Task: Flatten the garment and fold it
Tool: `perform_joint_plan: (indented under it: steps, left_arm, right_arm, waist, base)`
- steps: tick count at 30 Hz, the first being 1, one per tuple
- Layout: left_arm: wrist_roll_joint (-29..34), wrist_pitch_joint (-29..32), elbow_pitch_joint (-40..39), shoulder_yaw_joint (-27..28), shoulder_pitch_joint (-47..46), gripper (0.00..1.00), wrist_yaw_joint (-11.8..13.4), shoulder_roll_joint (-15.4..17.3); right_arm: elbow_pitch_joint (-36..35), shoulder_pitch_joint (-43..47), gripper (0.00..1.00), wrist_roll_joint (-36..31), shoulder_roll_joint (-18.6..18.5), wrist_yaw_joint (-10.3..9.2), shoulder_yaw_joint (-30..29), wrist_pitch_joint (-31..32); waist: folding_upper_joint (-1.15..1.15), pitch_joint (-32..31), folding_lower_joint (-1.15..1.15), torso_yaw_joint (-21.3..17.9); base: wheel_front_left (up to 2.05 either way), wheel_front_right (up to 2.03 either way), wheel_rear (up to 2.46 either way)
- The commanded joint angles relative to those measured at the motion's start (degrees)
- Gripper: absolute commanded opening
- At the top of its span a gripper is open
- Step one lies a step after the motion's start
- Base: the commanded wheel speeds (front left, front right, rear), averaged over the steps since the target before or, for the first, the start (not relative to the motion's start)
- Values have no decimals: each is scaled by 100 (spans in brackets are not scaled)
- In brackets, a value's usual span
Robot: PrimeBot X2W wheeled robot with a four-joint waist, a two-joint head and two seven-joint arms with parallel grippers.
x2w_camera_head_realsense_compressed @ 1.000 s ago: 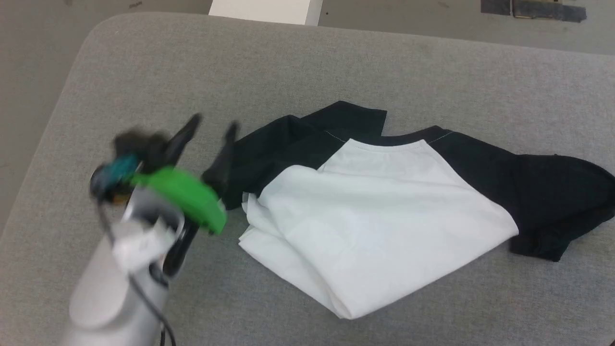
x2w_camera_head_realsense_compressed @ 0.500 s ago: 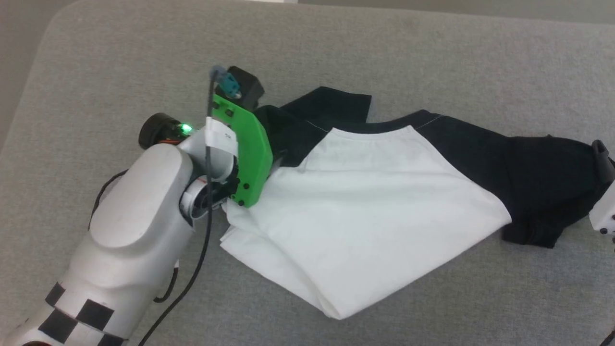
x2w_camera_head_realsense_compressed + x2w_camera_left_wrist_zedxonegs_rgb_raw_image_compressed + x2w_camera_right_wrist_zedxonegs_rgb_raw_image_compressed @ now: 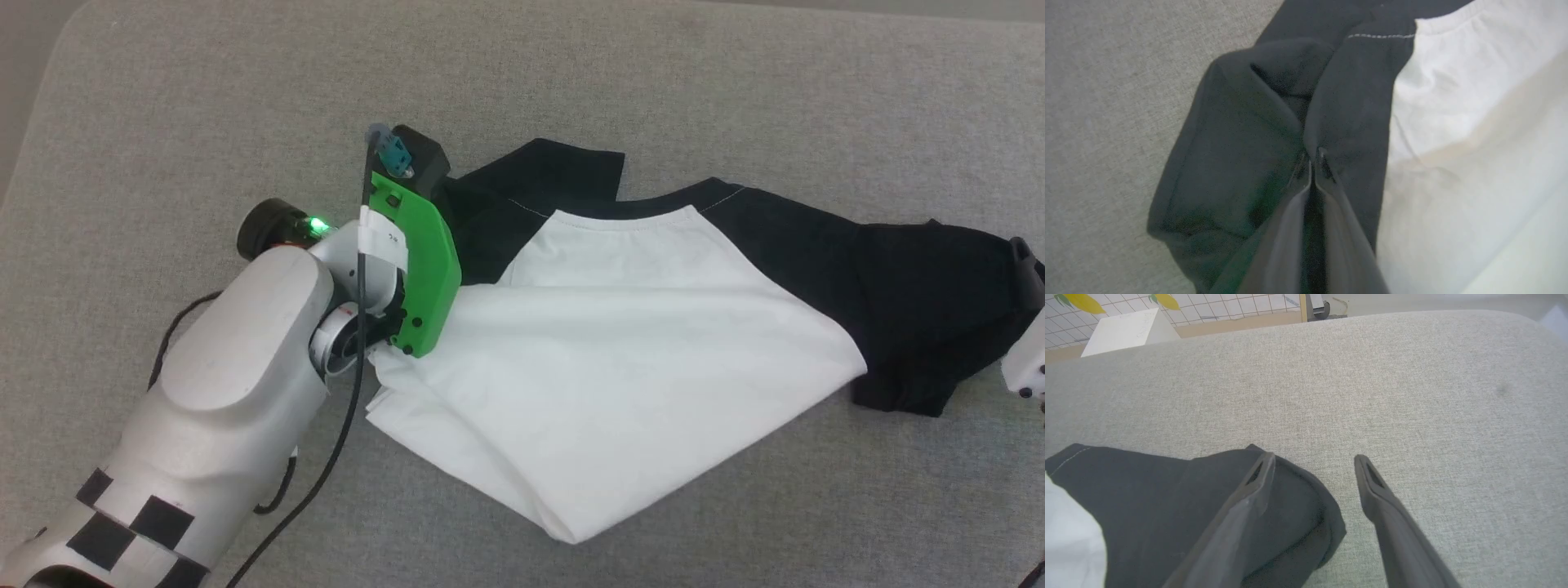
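Head view: noted garment (image 3: 653, 359) lying rumpled, partly folded over, on grey counter (image 3: 245, 98). Found left tool (image 3: 1312, 157) pinched closed on its black sleeve — right tool (image 3: 1312, 459) spread wide, straddling the other sleeve's edge, gripping nothing.

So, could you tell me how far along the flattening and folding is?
Nothing looks done: the garment lies bunched and doubled over. In hand: the left gripper is shut on its black sleeve; the right gripper hangs open at the edge of the other sleeve. Spreading flat and folding remain.
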Motion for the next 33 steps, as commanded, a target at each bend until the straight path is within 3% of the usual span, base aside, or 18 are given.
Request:
perform_joint_plan:
  steps: [1,9,15,19,23,27,30,33]
  left_arm:
    - [-117,-44,26,-52,-100,0,-21,15]
    - [-322,-444,-134,-31,-168,0,-9,61]
    - [-361,-957,-597,280,-101,0,169,112]
    - [-368,-1304,-800,656,-158,0,430,247]
    - [-389,-1533,-915,1142,-126,0,926,481]
    - [-399,-1710,-1301,1420,30,0,1210,645]
    - [-377,-1564,-1648,1300,320,0,1301,716]
    - [-356,-1241,-1819,862,620,0,1204,641]
  right_arm:
    - [17,-4,100,-4,1,-6,24,-47]
    - [14,13,100,-48,1,-6,16,-80]
    - [-41,31,100,-100,1,-6,26,-36]
    - [-46,6,100,-93,2,-6,83,-11]
    - [-19,-41,100,-81,2,-6,155,-8]
    - [3,-1,100,-99,2,-6,135,-26]
    - [26,60,100,-72,2,-6,103,-31]
    - [50,90,100,-50,2,-6,98,-40]
  waist:
    - [0,-12,0,4]
    - [0,-37,0,47]
    - [0,-78,0,124]
    - [0,-90,0,153]
    - [0,-85,0,113]
    - [0,-82,0,116]
    - [0,-91,0,147]
    - [0,-81,0,183]
  base:
    - [0,0,0]
    - [0,0,0]
    - [0,0,0]
    - [0,0,0]
    - [0,0,0]
    - [0,0,0]
    - [0,0,0]
    - [0,0,0]
